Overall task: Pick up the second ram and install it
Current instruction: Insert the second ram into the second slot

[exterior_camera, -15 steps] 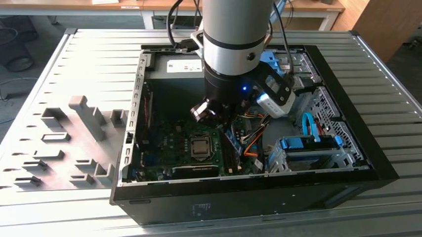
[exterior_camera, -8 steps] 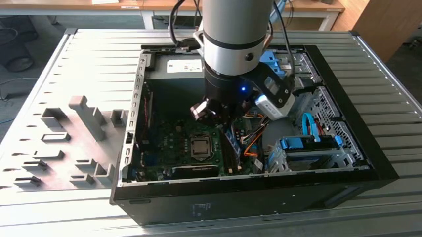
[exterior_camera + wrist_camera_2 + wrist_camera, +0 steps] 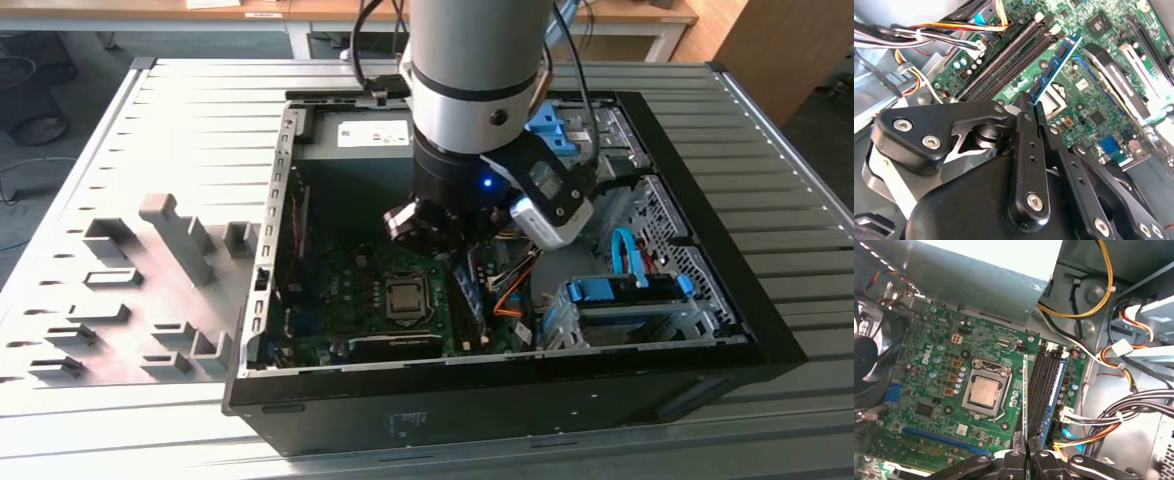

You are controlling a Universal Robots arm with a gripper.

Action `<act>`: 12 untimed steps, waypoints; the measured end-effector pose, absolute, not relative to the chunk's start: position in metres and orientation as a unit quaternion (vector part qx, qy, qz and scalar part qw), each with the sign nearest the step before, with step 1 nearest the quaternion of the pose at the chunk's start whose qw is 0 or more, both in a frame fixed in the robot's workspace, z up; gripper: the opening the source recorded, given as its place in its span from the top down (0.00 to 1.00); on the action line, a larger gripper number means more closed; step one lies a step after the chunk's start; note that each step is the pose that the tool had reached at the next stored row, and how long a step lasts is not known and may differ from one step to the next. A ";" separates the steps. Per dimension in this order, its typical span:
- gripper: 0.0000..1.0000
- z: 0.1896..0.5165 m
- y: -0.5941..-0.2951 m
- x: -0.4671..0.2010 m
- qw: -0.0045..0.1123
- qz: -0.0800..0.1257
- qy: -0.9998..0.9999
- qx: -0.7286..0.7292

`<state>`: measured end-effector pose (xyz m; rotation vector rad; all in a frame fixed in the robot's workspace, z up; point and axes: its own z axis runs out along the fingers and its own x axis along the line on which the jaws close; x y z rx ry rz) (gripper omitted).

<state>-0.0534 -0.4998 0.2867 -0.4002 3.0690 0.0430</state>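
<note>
Fingers (image 3: 1025, 145) clamped on the second ram (image 3: 1060, 54), which runs straight out from between their tips. In the first wrist view the second ram (image 3: 1025, 390) shows edge-on. Just off one side of the fingers are the memory slots (image 3: 1041, 385), a twin stick (image 3: 1055, 390) standing in one. The CPU socket (image 3: 985, 392) is off the other side. Cannot tell whether the ram is seated or hovering. In the exterior view, the fingers are down inside the open computer case (image 3: 274, 250) on the ribbed counter (image 3: 160, 120).

A ribbed grey metal worktop (image 3: 200, 110) carries an open black computer case (image 3: 507, 415), lying on its side near the middle. Grey fixture blocks (image 3: 180, 235) stand just beside the case, on the exterior view's left.
</note>
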 end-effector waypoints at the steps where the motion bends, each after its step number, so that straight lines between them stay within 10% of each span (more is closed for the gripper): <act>1: 0.86 0.286 -0.500 -0.053 0.019 0.014 0.992 -0.124; 6: 0.86 0.285 -0.500 -0.053 -0.003 0.016 0.995 -0.102; 12: 0.86 0.283 -0.500 -0.053 -0.005 0.016 0.998 -0.053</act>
